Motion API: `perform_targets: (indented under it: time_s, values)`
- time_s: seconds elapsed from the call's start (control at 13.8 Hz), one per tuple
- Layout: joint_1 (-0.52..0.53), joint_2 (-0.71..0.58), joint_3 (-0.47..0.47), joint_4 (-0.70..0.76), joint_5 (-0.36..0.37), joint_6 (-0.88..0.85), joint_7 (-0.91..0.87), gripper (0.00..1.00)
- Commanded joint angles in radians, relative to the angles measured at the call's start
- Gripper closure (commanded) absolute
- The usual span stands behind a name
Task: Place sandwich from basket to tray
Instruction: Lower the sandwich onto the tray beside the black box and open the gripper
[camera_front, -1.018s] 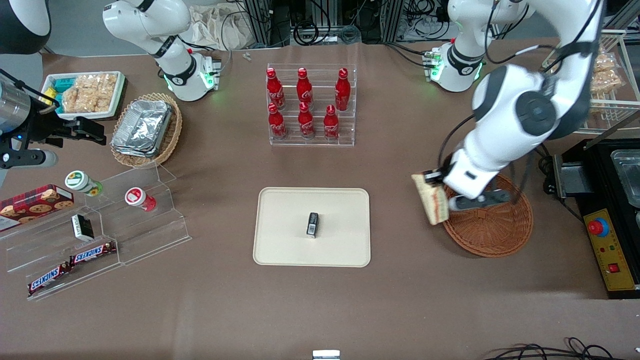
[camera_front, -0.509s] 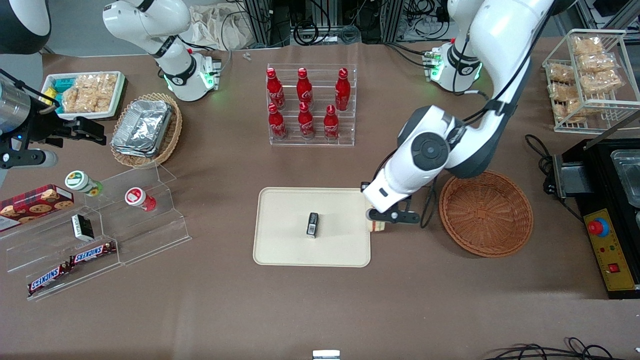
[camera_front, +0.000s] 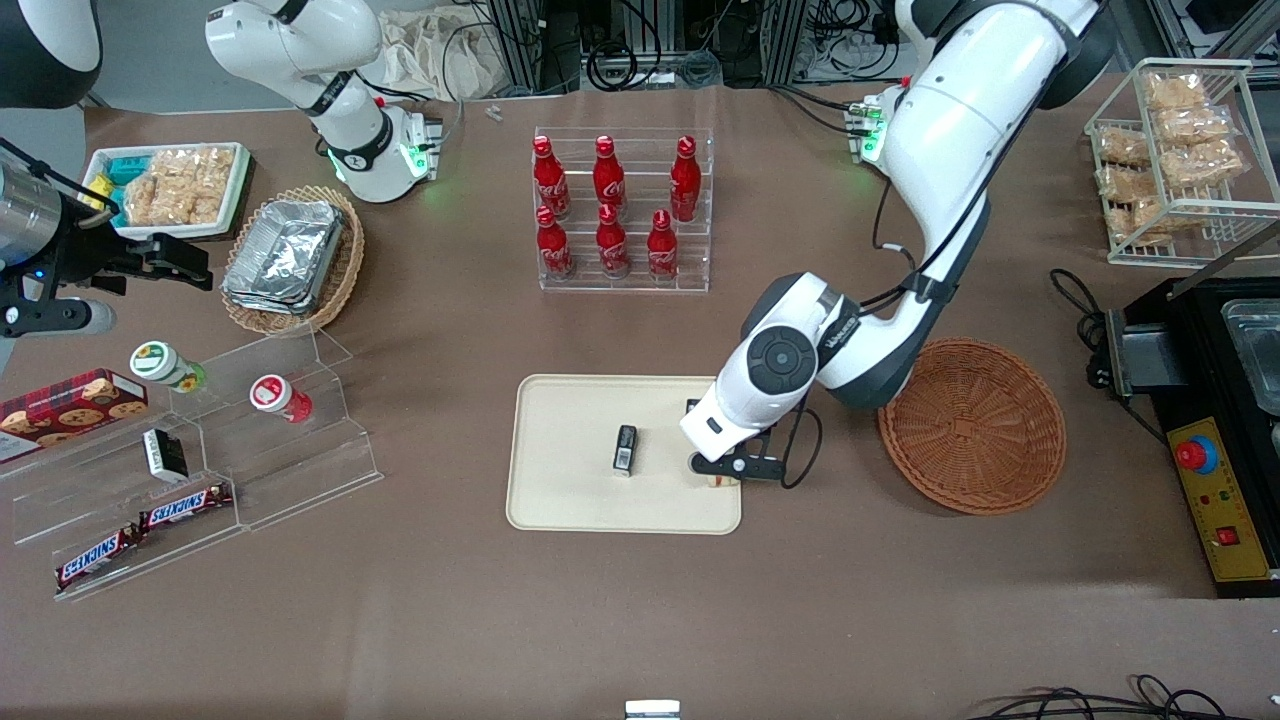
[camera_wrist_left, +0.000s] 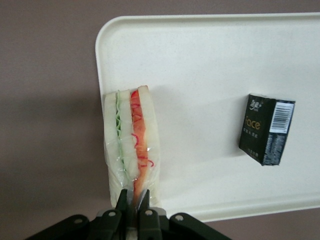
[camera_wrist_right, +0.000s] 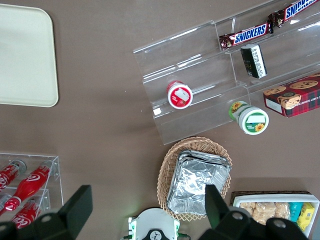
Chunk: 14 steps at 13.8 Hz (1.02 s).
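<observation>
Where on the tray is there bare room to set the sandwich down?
The gripper holds the sandwich over the tray's edge nearest the basket. Bare patches lie between sandwich and the small black box, and past the box toward the parked arm's end. No crowding.
</observation>
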Motion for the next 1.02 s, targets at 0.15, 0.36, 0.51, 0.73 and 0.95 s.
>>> perform_targets:
  time_s: [0.15,0.36,0.51,0.73,0.95]
  values:
    - [-0.018,0.018,0.012,0.040,0.012,0.004,-0.068,0.52]
    - [-0.015,0.006,0.012,0.040,0.010,-0.018,-0.134,0.02]
    - [-0.006,-0.011,0.012,0.040,0.010,-0.050,-0.148,0.01]
    - [0.011,-0.078,0.015,0.029,0.007,-0.107,-0.175,0.01]
    - [0.057,-0.159,0.015,0.008,0.007,-0.177,-0.174,0.01]
